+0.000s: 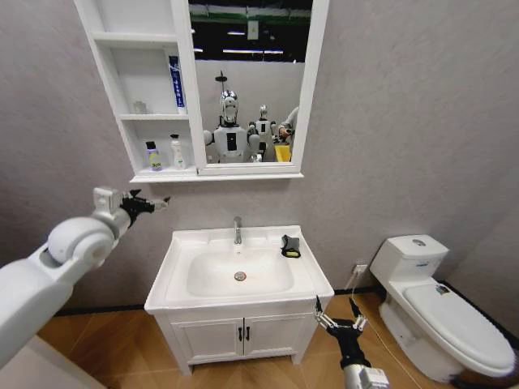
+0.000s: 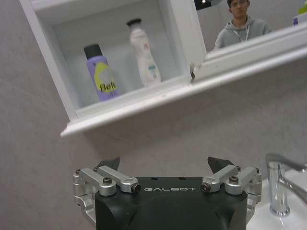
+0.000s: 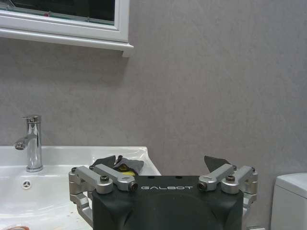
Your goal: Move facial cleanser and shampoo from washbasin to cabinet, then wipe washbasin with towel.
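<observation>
Two bottles are standing on the cabinet's lowest shelf. The left gripper, jaws released, is hovering below it. The right gripper, jaws released, is waiting low beside the washbasin, where the towel is lying.

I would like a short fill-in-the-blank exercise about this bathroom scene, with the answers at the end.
1. The two bottles stand on the cabinet's ____ shelf.
2. The towel lies on the washbasin rim, to the ____ of the faucet.
3. The left gripper and the right gripper both hold ____.

Answers: lowest; right; nothing
</observation>
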`<state>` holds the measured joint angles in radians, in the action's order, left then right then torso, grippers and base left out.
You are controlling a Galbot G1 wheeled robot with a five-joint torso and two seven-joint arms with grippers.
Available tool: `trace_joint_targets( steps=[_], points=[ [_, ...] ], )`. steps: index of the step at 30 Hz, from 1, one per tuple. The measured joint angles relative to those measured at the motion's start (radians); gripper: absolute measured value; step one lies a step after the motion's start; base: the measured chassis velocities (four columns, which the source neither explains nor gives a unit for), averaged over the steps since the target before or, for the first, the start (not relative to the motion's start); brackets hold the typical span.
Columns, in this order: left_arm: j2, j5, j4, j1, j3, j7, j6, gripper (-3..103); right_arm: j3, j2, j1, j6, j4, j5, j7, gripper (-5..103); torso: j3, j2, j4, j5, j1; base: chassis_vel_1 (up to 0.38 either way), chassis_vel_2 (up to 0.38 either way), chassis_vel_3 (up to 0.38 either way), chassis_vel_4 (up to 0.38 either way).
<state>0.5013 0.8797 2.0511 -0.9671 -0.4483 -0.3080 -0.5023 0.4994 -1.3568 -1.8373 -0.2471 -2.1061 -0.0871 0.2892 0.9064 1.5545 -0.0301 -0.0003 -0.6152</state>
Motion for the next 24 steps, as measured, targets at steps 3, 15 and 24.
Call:
trace_joint_targets(
  steps=[3,15,24],
  points=[
    [0.058,-0.089,0.024,-0.203,-0.138,0.017,0.045,100,-0.001,-0.001,0.002,-0.001,0.003,0.003,0.001,100,0.0,0.0,0.0004,0.0,0.0,0.0,0.0,0.0,0.0],
    [0.551,-0.351,0.228,-0.884,-0.496,0.127,0.23,100,-0.012,0.025,0.019,0.001,0.026,-0.001,-0.025,100,0.0,0.0,0.0018,0.0007,0.0,0.0,0.0,0.0,0.0],
    [0.81,-0.446,0.341,-0.964,-0.422,0.175,0.261,100,-0.019,0.041,0.01,0.001,0.004,-0.005,-0.039,100,0.0,0.0,0.0012,0.0006,0.0,0.0,0.0,0.0,0.0]
  ],
)
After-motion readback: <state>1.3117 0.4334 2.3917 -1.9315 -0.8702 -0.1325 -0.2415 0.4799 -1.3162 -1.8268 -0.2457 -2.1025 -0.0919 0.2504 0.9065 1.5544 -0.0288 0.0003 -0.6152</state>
